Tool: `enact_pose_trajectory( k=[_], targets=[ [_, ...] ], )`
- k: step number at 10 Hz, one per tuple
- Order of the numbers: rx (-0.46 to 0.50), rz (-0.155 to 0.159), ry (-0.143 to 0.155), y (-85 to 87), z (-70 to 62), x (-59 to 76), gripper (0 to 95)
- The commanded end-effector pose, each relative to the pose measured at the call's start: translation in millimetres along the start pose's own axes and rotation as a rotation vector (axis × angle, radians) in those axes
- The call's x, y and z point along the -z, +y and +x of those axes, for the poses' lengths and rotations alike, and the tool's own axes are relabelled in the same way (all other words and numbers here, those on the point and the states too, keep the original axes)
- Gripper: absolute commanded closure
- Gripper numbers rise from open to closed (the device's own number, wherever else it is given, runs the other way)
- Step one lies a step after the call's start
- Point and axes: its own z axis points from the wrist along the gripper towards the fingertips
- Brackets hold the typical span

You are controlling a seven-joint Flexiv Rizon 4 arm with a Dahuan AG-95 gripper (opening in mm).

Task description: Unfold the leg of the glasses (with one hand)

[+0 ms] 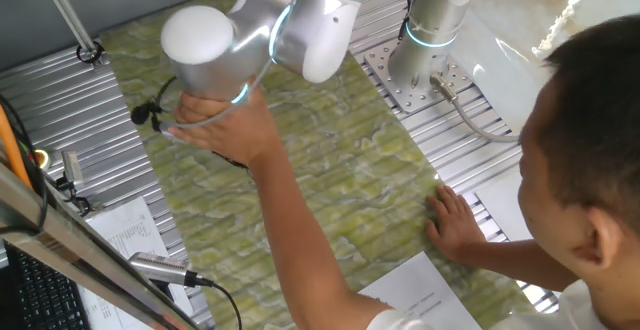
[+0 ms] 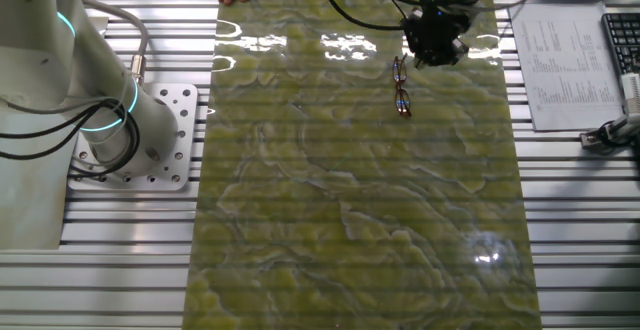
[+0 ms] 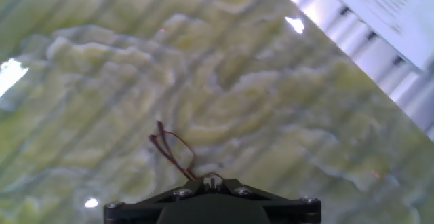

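Note:
The glasses (image 2: 401, 88) lie on the green marbled mat (image 2: 350, 190) near its far side. In the hand view the glasses (image 3: 171, 146) show as a thin dark red-brown wire frame just ahead of my fingers. My black gripper (image 3: 211, 178) has its jaws together, and a thin wire piece, the leg (image 3: 195, 176), only seems to run into them from the mat below. In the other fixed view the gripper (image 2: 432, 55) sits just right of the glasses' far end. In one fixed view the gripper and glasses are hidden behind a person's hand (image 1: 215, 120) that grasps my wrist.
The person's other hand (image 1: 455, 220) rests on the mat's edge. A second arm's base (image 2: 140, 135) stands left of the mat. Paper sheets (image 2: 565, 50) and a keyboard (image 2: 622, 30) lie to the right. A black cable (image 2: 350, 5) hangs near the gripper.

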Motion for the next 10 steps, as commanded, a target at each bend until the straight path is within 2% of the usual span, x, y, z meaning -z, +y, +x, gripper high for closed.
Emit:
enact_pose_trajectory(
  k=[1,3,5,6,7,10],
  targets=[
    [0.066,-0.004,-0.007,5.4,-4.2,-2.9,95.0],
    [0.135,0.005,-0.039,5.7,-4.7,-7.8,95.0],
    [0.181,0.006,-0.051,4.6,-4.7,-21.4,95.0],
    [0.195,0.004,-0.053,4.4,-5.2,-25.1,95.0],
    [0.186,-0.012,-0.038,6.7,-8.4,-28.1,95.0],
    [0.184,-0.008,-0.024,12.6,-16.4,-31.4,95.0]
  ],
)
